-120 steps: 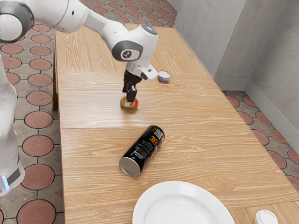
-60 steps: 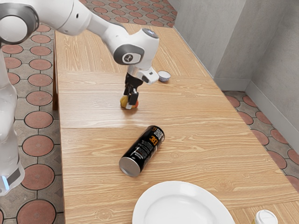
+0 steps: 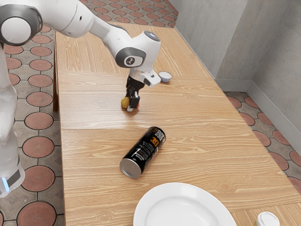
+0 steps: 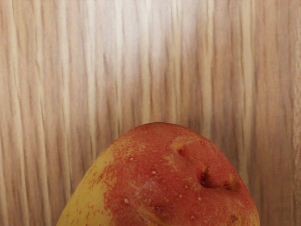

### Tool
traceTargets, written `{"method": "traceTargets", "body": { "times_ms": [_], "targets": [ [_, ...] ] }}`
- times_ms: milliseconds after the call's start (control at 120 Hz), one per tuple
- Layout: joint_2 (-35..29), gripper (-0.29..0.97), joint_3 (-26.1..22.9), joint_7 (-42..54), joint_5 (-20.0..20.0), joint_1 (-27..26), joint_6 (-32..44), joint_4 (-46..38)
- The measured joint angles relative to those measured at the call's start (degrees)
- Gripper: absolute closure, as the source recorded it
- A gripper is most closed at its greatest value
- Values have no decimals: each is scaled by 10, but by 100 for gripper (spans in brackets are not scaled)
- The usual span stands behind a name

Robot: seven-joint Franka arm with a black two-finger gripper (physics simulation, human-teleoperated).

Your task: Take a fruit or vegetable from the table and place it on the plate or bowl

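Note:
A red and yellow fruit [image 3: 125, 102] rests on the wooden table [image 3: 197, 136], with my black gripper [image 3: 130, 104] shut on it. In the wrist view the same fruit [image 4: 164, 183] looms large and close under my hand, red on one side and yellow on the other. A white plate [image 3: 181, 207] lies at the table's near edge, well toward the exterior view's lower right from the gripper.
A black drink can [image 3: 142, 151] lies on its side between the gripper and the plate. A small patterned bowl [image 3: 165, 76] stands just beyond the gripper. A white cup lid [image 3: 267, 219] shows at the near right corner.
My gripper has come down around the fruit on the table. The fruit has tilted in the fingers as they closed.

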Motion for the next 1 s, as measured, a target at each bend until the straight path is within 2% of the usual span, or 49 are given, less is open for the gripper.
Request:
{"method": "traceTargets", "body": {
  "times_ms": [158, 450, 542, 700, 1000],
  "targets": [
    [0, 34, 0, -1, 0, 0, 3, 1],
    [-1, 36, 2, -7, -9, 0, 6, 5],
    [-3, 43, 3, -9, -10, 0, 4, 5],
    [-14, 37, 4, -12, -11, 0, -6, 11],
    [-71, 37, -1, -17, -12, 0, -51, 22]
  ]
}}
